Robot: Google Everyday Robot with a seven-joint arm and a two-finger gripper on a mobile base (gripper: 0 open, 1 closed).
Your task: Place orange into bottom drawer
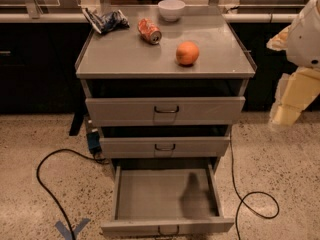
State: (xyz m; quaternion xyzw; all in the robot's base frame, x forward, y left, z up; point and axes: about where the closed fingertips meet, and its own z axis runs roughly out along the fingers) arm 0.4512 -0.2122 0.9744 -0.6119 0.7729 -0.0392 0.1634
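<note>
Here, one orange (187, 53) sits on the grey desk (125, 54) of a three-drawer metal cabinet, towards the right front of the top and well apart from the bottom drawer (150, 194), which stands pulled out over the speckled floor with a dark shadow lying on its tray. The top drawer (165, 110) and the middle drawer (165, 146) sit further in, each with a small loop handle.

The robot's arm enters at the right edge of the view, its white upper part (310, 34) level with the desk. The cream-coloured claw (292, 101) hangs below it, off to the right of the cabinet and beside the top drawer's end, touching nothing; it is fully open.

Three other things share the desk: one crushed soda can (149, 30) lying on its side behind and left of the orange, one white bowl (171, 9) at the back edge, and one crumpled snack bag (106, 20) at the back left. Two black cables trail on the floor, one looping left (45, 184) and one right (250, 204) of the cabinet. A blue tape mark (72, 229) lies near the open drawer's left corner.
</note>
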